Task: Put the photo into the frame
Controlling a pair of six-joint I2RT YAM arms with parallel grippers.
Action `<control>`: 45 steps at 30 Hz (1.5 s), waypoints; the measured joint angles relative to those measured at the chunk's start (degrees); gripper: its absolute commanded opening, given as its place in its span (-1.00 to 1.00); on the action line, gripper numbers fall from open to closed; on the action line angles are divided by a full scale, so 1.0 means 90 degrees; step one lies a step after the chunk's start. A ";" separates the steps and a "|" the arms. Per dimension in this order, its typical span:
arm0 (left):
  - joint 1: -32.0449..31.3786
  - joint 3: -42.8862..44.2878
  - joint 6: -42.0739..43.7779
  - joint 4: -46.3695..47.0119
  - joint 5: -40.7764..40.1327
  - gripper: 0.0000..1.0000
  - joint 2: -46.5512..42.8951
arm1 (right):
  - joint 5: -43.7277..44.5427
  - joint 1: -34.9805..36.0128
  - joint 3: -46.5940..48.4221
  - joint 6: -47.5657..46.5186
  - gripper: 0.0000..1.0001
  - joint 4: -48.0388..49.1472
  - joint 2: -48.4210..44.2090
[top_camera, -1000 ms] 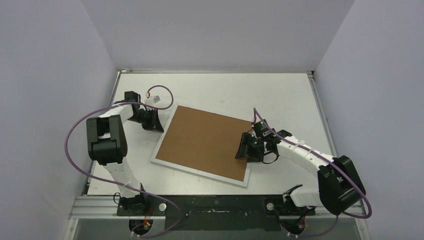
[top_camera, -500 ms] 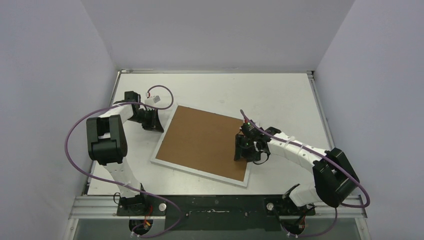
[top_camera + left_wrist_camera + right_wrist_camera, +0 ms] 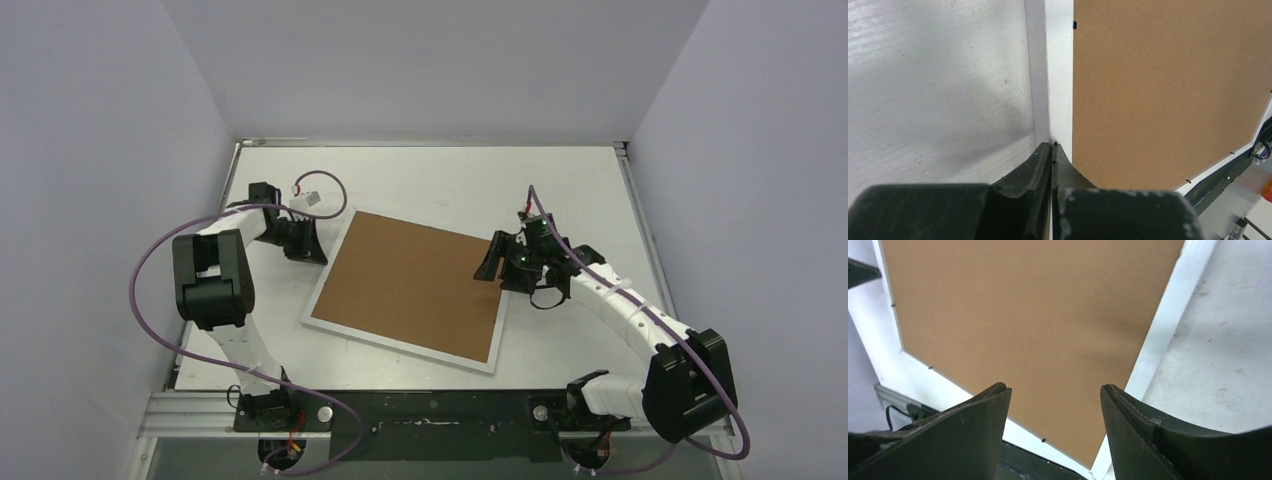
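Frame [image 3: 1060,75] lay flat on counter [image 3: 430,180], back side up, skewed. Brown backing board [image 3: 415,285] filled frame's middle, inside white border. Small black tabs [image 3: 1074,24] sat along frame's inner edge. Left tool [image 3: 1052,149] pressed together, nothing between fingers, tips at outer edge of frame's left border. Right tool [image 3: 1055,390] spread wide, holding nothing, hovering above board near frame's right border, clear of it.

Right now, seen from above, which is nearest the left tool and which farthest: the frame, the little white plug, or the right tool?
From the left tool:
1. the frame, its left edge right at the tips.
2. the white plug, a little behind, toward the back wall.
3. the right tool, far off at the frame's right side.
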 measured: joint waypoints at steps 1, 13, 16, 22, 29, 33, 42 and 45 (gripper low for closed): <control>0.0005 0.0000 0.0000 0.0000 0.0002 -1.00 0.0000 | -0.0092 -0.0027 -0.0049 0.0002 0.34 0.0078 -0.0068; 0.0022 0.0000 0.0002 -0.0017 0.0024 -1.00 0.0012 | -0.0823 0.0000 -0.1396 0.0355 0.31 0.0221 -0.0301; 0.0024 0.0000 0.0000 -0.0017 0.0036 -1.00 0.0012 | -0.0850 0.0002 -0.1452 0.0391 0.31 0.0272 -0.0323; 0.0024 0.0000 0.0002 -0.0017 0.0036 -1.00 0.0012 | -0.0947 0.0002 -0.1477 0.0435 0.29 0.0376 -0.0323; 0.0024 0.0000 0.0002 -0.0017 0.0041 -1.00 0.0012 | -0.0950 0.0002 -0.1496 0.0471 0.27 0.0449 -0.0321; 0.0024 0.0000 0.0002 -0.0017 0.0044 -1.00 0.0012 | -0.1001 0.0002 -0.1581 0.0539 0.26 0.0588 -0.0316; 0.0024 -0.0002 0.0002 -0.0017 0.0044 -1.00 0.0012 | -0.1103 0.0063 -0.1588 0.0600 0.25 0.0797 -0.0197; 0.0024 -0.0002 0.0002 -0.0017 0.0044 -1.00 0.0012 | -0.1100 0.0068 -0.1588 0.0600 0.24 0.0799 -0.0187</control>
